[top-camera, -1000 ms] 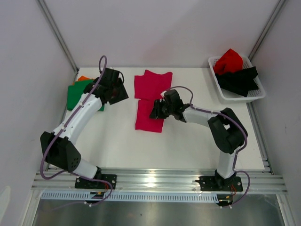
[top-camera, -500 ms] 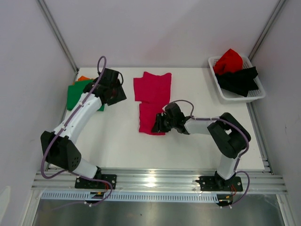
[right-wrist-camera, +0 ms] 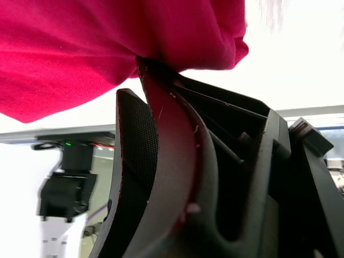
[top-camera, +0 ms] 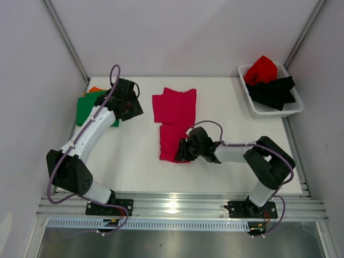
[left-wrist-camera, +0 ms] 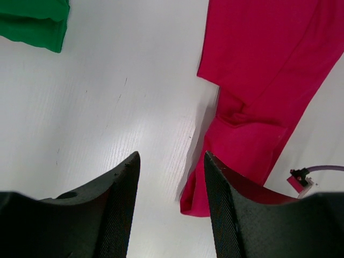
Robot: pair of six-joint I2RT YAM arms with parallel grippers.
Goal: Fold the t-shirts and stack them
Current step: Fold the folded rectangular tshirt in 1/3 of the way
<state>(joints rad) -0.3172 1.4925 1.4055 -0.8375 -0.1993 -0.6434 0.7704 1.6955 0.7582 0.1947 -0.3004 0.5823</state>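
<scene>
Plain magenta-pink cloth t-shirt [top-camera: 173, 107]; green cloth t-shirt [top-camera: 85, 109]; red cloth t-shirt [top-camera: 262, 68]; black cloth t-shirt [top-camera: 275, 92]; white lattice plastic basket [top-camera: 280, 111].

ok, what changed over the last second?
The right hand, gripping the magenta t-shirt at its near end, pulled back toward the robot, dragging the shirt with it. The left hand stayed open and in place; the green t-shirt and basket are unchanged.

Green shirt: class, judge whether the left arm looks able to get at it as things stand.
Probably yes. The left hand hangs open and empty over the table, close beside the green shirt, and nothing lies between them.
</scene>
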